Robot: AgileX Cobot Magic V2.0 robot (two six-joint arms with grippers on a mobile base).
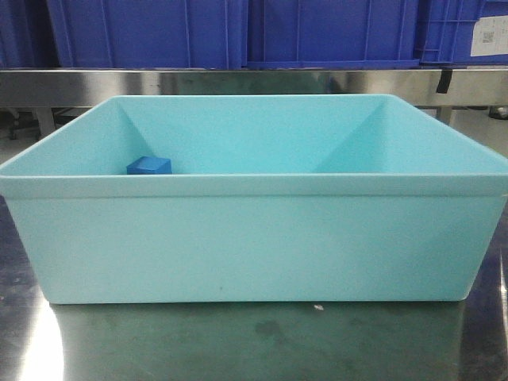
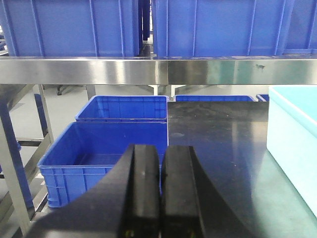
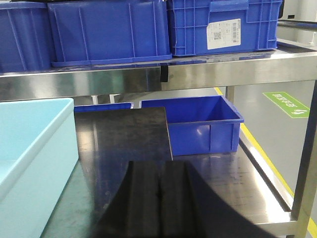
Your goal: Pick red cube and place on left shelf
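Note:
The red cube is out of view in every frame. A light teal tub (image 1: 254,230) fills the front view; only a small blue cube (image 1: 148,165) shows inside it at the left. The steel shelf ledge (image 1: 238,83) runs behind it, carrying dark-blue crates (image 1: 151,32). In the left wrist view my left gripper (image 2: 160,148) is shut and empty, over the table left of the tub (image 2: 294,144), facing the shelf ledge (image 2: 99,71). In the right wrist view my right gripper (image 3: 159,166) is shut and empty, to the right of the tub (image 3: 34,144).
Blue crates (image 2: 104,158) stand on the lower level left of the dark table top (image 2: 218,134). Another blue crate (image 3: 198,121) sits at the right on the steel surface. A shelf post (image 3: 304,163) and a floor with a yellow line lie at far right.

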